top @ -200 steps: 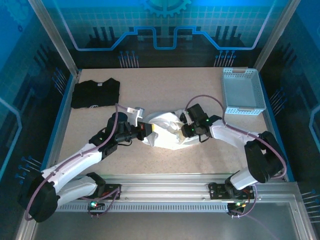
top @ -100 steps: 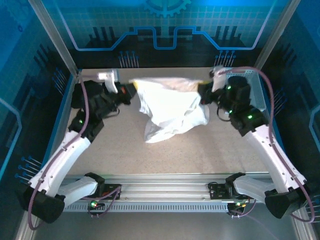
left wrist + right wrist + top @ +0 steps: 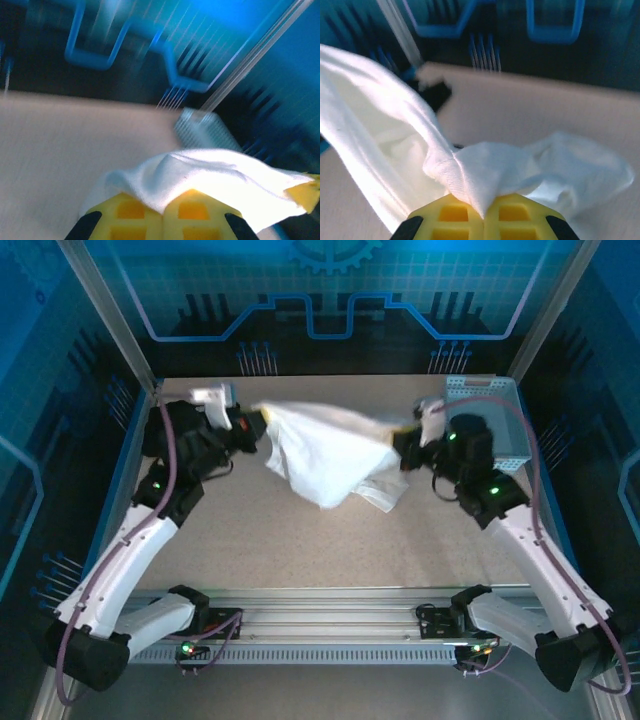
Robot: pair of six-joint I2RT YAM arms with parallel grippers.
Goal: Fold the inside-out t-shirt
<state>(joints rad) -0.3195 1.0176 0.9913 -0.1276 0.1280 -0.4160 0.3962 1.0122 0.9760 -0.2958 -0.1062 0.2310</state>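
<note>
Both claws [image 3: 257,426] [image 3: 406,440] tight on t-shirt [image 3: 325,455]

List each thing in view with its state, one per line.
t-shirt: held up, bunched, strung between both end effectors, middle sagging.
left end effector: shut on t-shirt.
right end effector: shut on t-shirt.
basket: upright at the far right, partly behind the right arm.
</note>
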